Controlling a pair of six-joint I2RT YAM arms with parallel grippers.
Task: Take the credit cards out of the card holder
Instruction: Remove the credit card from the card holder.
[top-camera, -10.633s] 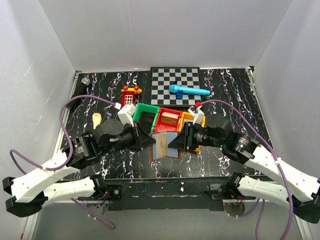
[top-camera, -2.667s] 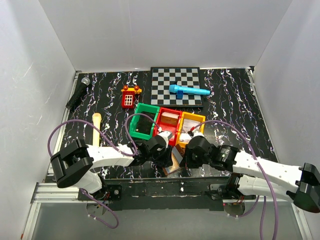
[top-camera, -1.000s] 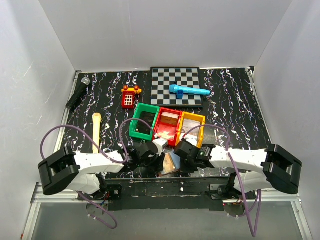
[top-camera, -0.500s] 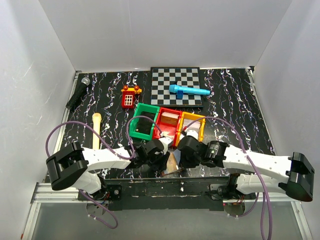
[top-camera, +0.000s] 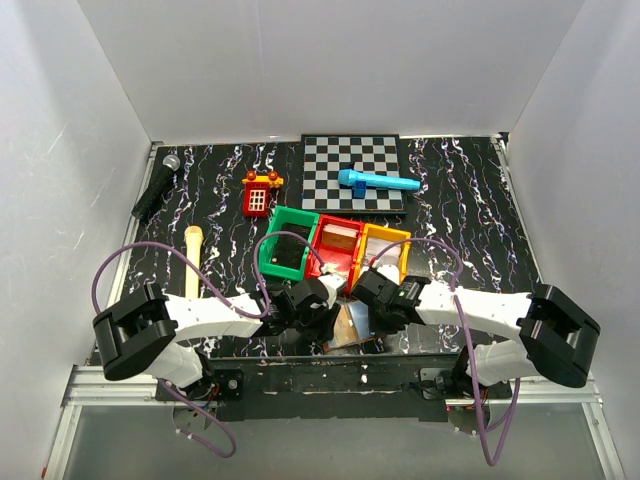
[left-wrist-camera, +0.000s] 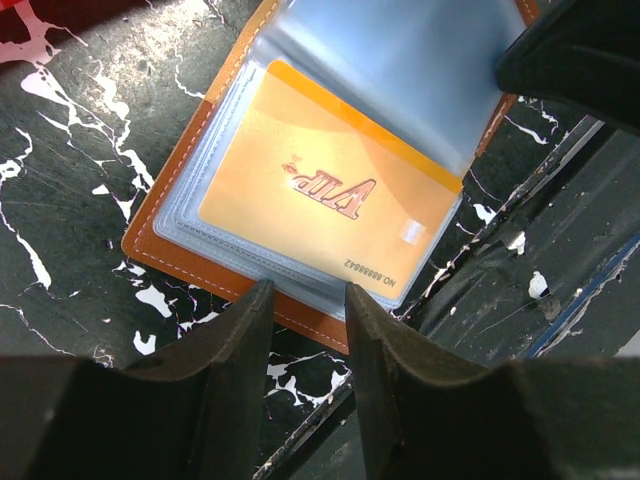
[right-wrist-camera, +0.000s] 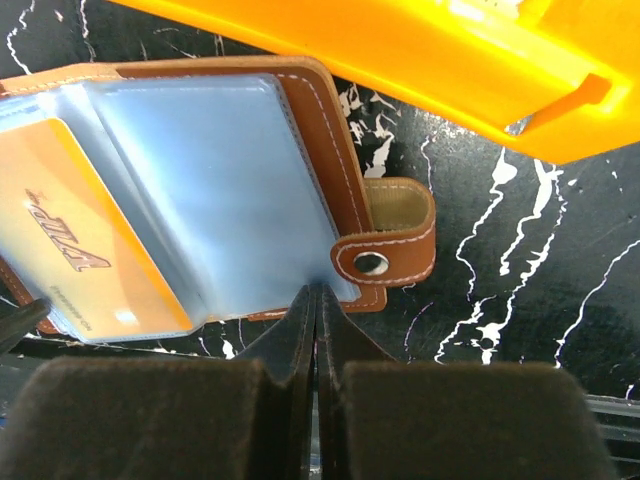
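Card holder (right-wrist-camera: 318, 130) — matt stitched leather-look ext., glossy plastic pockets (right-wrist-camera: 200, 170).

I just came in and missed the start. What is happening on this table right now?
The robot is working on an open brown card holder lying at the near edge of the table. An orange card sits in its blue pocket, not yet out. The left fingers stand slightly apart at one edge; the right fingers are shut, tips at the pocket edge by the snap strap.
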